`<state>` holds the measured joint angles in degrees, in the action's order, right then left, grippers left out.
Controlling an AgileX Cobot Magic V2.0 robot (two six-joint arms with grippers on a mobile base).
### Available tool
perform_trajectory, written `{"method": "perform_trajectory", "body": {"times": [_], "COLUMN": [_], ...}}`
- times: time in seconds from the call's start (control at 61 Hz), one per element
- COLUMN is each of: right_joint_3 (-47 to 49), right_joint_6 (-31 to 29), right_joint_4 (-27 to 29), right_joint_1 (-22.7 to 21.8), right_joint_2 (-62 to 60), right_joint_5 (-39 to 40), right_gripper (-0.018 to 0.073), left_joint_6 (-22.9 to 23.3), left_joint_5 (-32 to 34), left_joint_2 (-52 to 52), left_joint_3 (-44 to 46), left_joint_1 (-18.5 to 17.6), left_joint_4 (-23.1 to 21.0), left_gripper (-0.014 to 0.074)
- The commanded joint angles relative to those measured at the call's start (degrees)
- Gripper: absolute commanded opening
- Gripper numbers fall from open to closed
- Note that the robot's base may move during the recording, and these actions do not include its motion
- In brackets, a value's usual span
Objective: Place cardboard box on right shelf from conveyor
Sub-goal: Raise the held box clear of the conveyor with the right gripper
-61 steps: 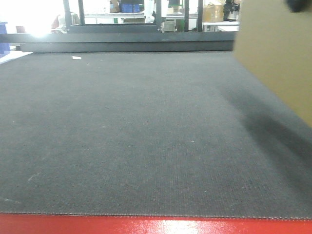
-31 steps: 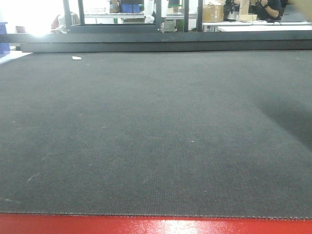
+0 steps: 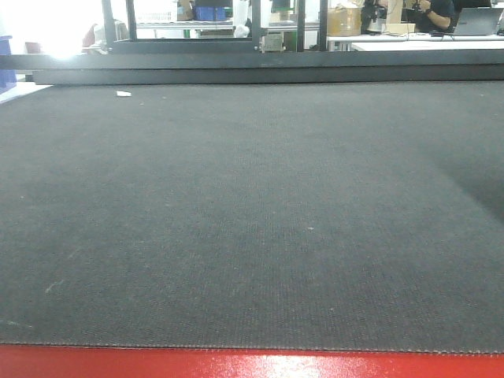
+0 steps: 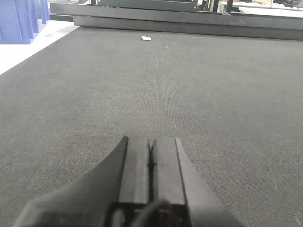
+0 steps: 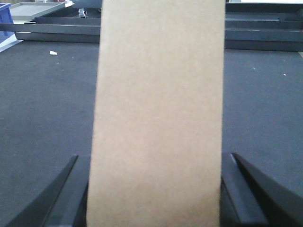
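- Fingers [image 5: 64, 198] of the right hand [image 5: 154, 156] are clamping the cardboard box [image 5: 158, 94] from both sides, spread just as wide as the carton is broad and pressing on its left and right faces.
- Upright in that grip, the box is filling the middle of the right wrist view. It seems to be hanging above the conveyor [image 5: 42, 109] rather than resting on it (its lower end is out of frame, so I cannot be sure).
- Over on the other side, the left hand [image 4: 151, 140] is hovering low over the conveyor with its two fingers pressed together, gripping nothing.
- Looking at the front view, the conveyor is running down to its red edge strip [image 3: 236, 364] with no carton in sight on it, so the pick-up looks done.
- No view is showing the right shelf, so the carry across and the setting-down are, in my judgement, both left to do.
- Farther out, a small white scrap [image 4: 146, 38] is lying near the conveyor's far frame, and blue bins [image 4: 21, 19] are standing off its left edge.
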<state>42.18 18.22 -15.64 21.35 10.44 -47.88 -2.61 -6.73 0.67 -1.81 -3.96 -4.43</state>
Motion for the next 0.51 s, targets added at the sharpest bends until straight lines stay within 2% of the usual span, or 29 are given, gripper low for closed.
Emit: {"method": "perform_trajectory", "body": {"times": [0.0, 0.491], "right_joint_3": [1.4, 1.4], "right_joint_6": [-0.4, -0.4], "right_joint_4": [-1.5, -1.5], "right_joint_1": [-0.4, -0.4], "right_joint_2": [0.9, 0.9], "right_joint_5": [5.7, 5.7], "right_gripper": [0.0216, 0.0216], "left_joint_6": [0.0, 0.0], "left_joint_5": [5.0, 5.0], "left_joint_2": [0.9, 0.9], "left_joint_3": [-0.4, -0.4], "left_joint_1": [-0.3, -0.3], "left_joint_4": [-0.3, -0.3], "left_gripper": [-0.0116, -0.0116]}}
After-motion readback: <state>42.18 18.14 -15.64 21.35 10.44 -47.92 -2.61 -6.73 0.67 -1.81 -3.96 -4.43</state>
